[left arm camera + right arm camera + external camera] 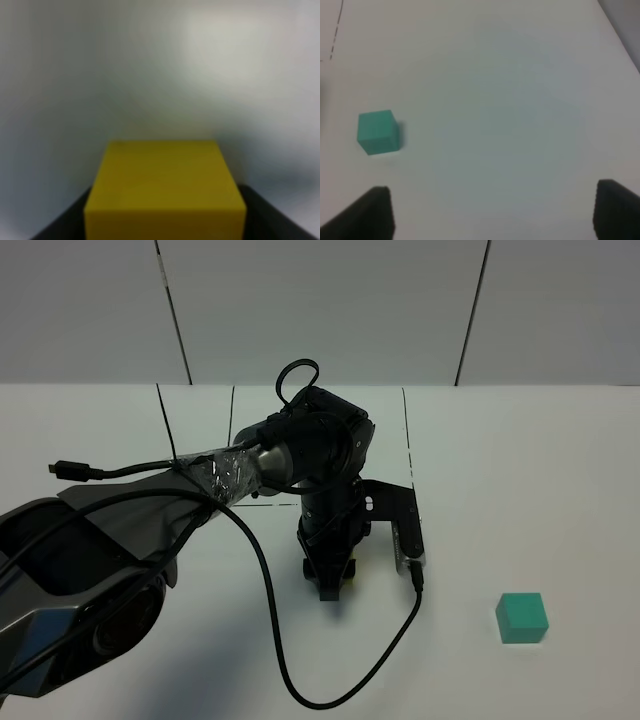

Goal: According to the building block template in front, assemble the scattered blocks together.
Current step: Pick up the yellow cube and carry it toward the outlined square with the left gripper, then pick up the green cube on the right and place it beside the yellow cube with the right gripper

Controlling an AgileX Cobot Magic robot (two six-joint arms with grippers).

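The left gripper (328, 582) is down at the tabletop (560, 490) near the middle, and its wrist view shows the yellow cube (165, 190) filling the gap between the two dark fingers (62, 222), which lie against its sides, so it looks closed on that cube. Whether the cube is lifted or resting on the surface cannot be told. The teal cube (521, 617) sits well apart, off to the right on bare tabletop, with nothing touching it. The right gripper (492, 215) hangs above and back from it with its fingers spread wide and nothing between them. The framed template is only partly visible; much of it is hidden behind the left arm. The main risk is a shallow or skewed hold on the yellow cube: if the fingers grip only its rear part, it could twist or slip out when carried, and then land rotated so its face will not meet the teal cube flush. A slack black cable (266, 580) loops across the tabletop beside the left gripper and could drag or snag. Setting yellow down too hard against teal could also push the loose teal cube away.
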